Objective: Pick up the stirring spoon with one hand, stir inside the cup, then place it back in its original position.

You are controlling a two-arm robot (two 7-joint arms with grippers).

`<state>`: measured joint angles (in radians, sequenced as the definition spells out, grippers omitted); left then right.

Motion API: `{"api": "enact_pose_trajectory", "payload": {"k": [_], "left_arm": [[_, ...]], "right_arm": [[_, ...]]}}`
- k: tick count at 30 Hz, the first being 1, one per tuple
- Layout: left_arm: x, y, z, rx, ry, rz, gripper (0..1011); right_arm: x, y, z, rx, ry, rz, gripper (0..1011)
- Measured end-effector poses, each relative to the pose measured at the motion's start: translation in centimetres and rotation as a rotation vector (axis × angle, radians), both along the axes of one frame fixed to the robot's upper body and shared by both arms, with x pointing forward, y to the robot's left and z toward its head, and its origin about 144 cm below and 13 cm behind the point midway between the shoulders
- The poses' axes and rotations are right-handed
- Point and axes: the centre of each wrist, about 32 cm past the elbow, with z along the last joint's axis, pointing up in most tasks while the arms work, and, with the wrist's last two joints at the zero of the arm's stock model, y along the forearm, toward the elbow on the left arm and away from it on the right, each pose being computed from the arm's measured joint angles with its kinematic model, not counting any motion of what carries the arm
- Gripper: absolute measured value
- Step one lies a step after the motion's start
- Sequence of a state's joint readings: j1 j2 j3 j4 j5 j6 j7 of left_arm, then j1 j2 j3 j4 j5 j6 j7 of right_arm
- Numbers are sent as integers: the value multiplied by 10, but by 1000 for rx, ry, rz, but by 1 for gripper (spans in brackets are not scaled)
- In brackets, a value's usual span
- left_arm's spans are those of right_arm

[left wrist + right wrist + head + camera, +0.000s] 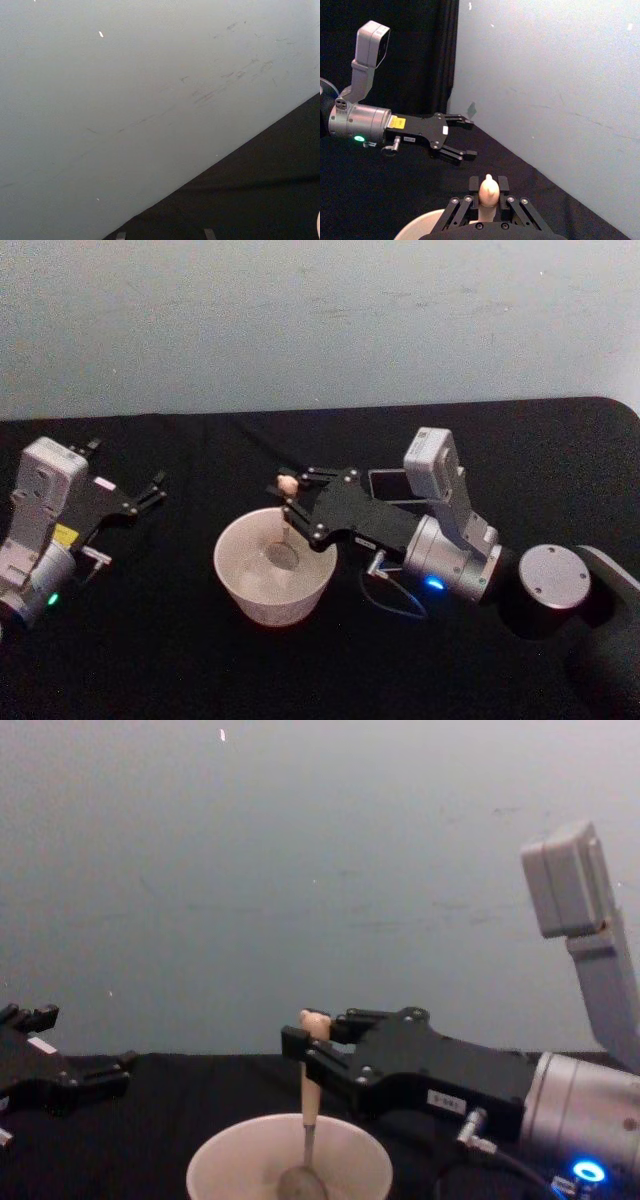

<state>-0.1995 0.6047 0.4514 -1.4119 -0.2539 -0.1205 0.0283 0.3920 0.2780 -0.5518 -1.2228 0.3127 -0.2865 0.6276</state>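
A black-covered table (150, 660) meets a pale grey wall (300, 320) behind it — faintly scuffed.

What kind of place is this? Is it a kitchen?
Probably a robot test bench: a black-draped table against a bare wall, the right gripper holding a spoon in a cup, the left gripper idle, open.

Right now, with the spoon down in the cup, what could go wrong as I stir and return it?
1. The right gripper pinches the stirring spoon high on its handle, just under the knob; drag at the bowl could twist it loose.
2. The cup stands free on the black cloth; pressing its wall might slide or tip it.
3. The holder sits close behind that arm, partly hidden; the return could knock it.
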Motion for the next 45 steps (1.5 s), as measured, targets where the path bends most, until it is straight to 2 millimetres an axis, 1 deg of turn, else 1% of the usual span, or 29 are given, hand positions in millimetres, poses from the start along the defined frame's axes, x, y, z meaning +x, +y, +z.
{"api": "enact_pose_trajectory", "payload": {"k": [9,11,12,14,18,24,28,33,35,40,45], "left_arm": [[0,0,0,0,0,0,1001],[0,0,0,0,0,0,1001],[0,0,0,0,0,0,1001],[0,0,0,0,0,0,1001],[0,0,0,0,0,0,1001],[0,0,0,0,0,0,1001],[0,0,0,0,0,0,1001],[0,0,0,0,0,0,1001],[0,0,0,0,0,0,1002],[0,0,0,0,0,0,1001],[0,0,0,0,0,0,1001]], "right_arm": [[-8,-16,3,1,-3,-4,214],[-14,-21,3,2,3,4,214],[-14,-21,3,2,3,4,214],[-20,-24,3,4,11,17,214],[-26,-23,2,6,19,36,214],[-33,-10,-1,21,37,67,214],[-33,-3,-1,30,39,72,214],[-25,11,-5,39,46,50,214],[-22,14,-6,39,45,38,214],[-14,17,-6,42,43,-1,214],[-6,15,-5,42,36,-37,214]]}}
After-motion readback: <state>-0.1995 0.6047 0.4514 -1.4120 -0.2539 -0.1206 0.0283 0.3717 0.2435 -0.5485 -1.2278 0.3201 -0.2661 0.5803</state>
